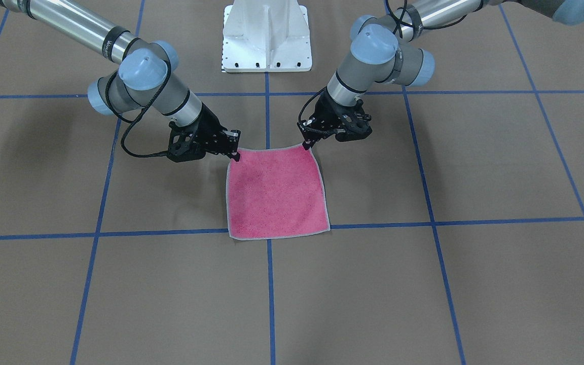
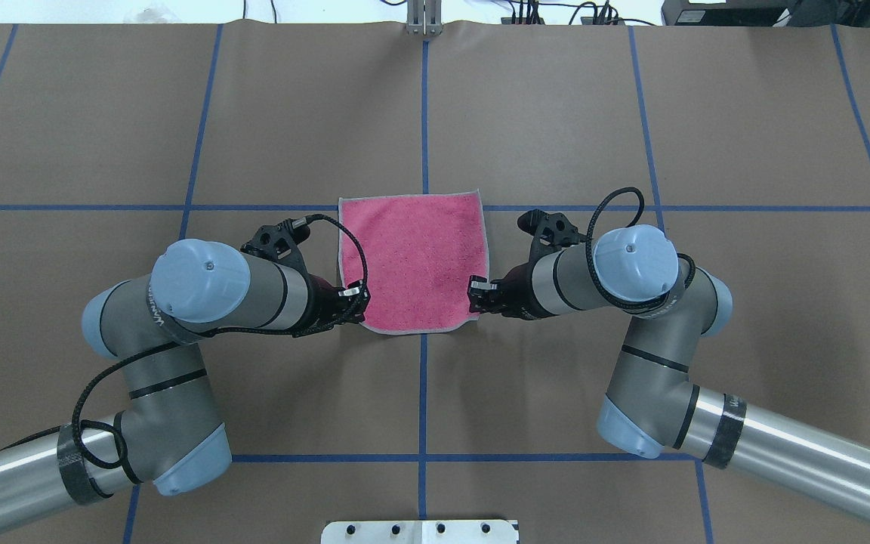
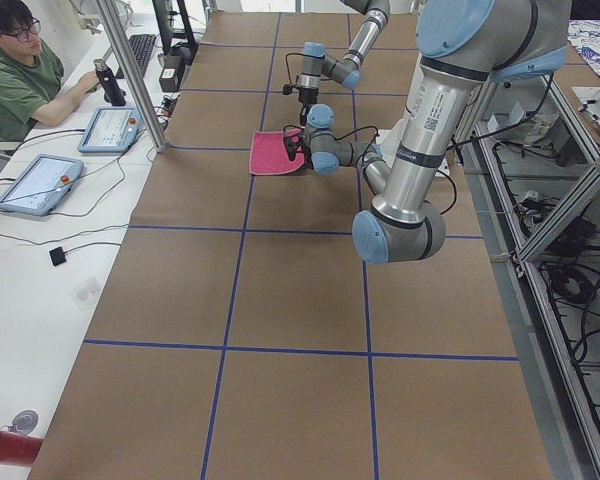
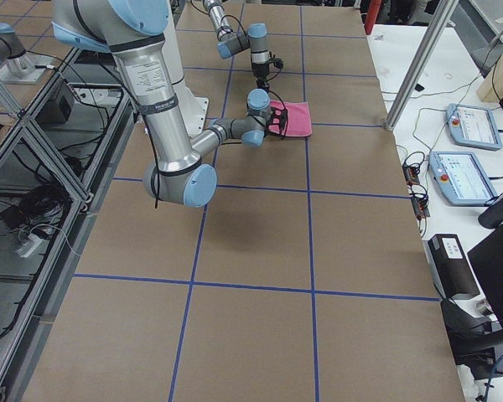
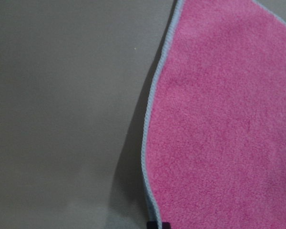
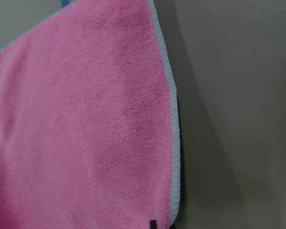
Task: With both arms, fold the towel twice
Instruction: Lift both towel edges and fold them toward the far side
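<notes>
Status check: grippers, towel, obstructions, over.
Left gripper, right gripper shut on towel corners, robot side. Towel unfolded, pink face up. Nothing seen in the way.

Even overhead light is flooding the brown worktop (image 1: 474, 167), casting soft, diffuse shadows beside the left arm (image 1: 388, 56) and right arm (image 1: 140, 76) and glinting off their silver tubes. In the wrist views, a darker shadow is hugging the towel (image 5: 219, 119), whose nap is looking slightly soft, perhaps out of focus.
</notes>
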Controlling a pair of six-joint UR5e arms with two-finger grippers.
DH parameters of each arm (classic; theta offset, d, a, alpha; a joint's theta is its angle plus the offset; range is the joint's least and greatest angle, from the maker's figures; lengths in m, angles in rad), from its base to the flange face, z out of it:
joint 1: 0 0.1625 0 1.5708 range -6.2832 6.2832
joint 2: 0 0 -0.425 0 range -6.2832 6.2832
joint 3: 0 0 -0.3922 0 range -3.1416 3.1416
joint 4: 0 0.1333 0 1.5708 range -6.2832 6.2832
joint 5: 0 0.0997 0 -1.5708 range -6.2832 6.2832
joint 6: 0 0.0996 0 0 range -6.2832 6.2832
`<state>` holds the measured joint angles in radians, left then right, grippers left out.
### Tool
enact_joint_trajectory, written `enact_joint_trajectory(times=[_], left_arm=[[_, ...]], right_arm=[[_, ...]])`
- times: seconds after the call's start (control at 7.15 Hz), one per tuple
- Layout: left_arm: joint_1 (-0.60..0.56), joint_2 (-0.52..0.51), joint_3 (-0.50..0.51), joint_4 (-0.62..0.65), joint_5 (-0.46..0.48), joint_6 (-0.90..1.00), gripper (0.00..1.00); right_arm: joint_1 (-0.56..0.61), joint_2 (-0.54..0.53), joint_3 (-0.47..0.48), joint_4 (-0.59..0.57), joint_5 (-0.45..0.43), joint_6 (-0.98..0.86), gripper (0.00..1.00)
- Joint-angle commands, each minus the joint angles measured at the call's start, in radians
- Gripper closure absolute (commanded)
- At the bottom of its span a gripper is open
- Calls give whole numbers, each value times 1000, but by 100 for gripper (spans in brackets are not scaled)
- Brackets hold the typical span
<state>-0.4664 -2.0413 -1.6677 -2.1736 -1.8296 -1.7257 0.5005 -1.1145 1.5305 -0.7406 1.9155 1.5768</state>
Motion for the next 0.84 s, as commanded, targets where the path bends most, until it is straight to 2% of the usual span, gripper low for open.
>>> enact_joint_trajectory(times=[0.0, 0.7], left_arm=[[-55, -11, -10, 0, -48, 0, 100], [-110, -43, 9, -2, -69, 2, 100]], right_arm=[[18, -1, 0, 50, 5, 3, 100], [67, 28, -4, 58, -3, 8, 100]])
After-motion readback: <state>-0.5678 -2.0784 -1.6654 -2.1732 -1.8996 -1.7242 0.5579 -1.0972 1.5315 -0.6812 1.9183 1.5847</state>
